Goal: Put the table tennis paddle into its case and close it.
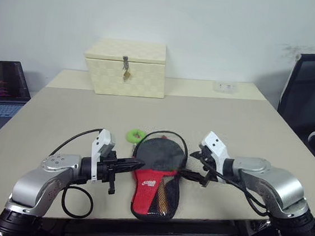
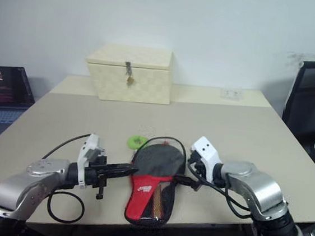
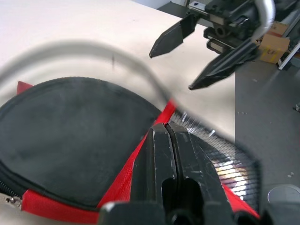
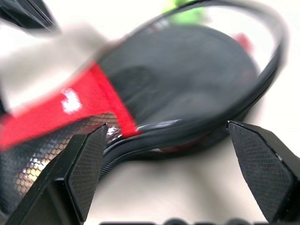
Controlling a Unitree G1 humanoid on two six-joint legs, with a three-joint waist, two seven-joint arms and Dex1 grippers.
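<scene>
The case [image 1: 157, 177] lies flat near the table's front edge, its black rounded part away from me and its red end with the mesh pocket [image 3: 225, 164] toward me. A green ring lies by its far left rim, and the case's own thin black rim [image 1: 167, 133] loops over the round part. The table tennis paddle is hidden. My left gripper [image 1: 138, 164] is shut with nothing in it, its tips at the case's left edge. My right gripper [image 1: 193, 166] stands open beside the case's right edge, its fingers [image 4: 86, 159] spread wide and holding nothing.
A cream woven box [image 1: 126, 68] with a latch stands at the back of the table [image 1: 246, 127]. A laptop [image 1: 0, 87] sits off to the left and a black chair [image 1: 311, 100] to the right. A small white object [image 1: 225, 87] lies at the far edge.
</scene>
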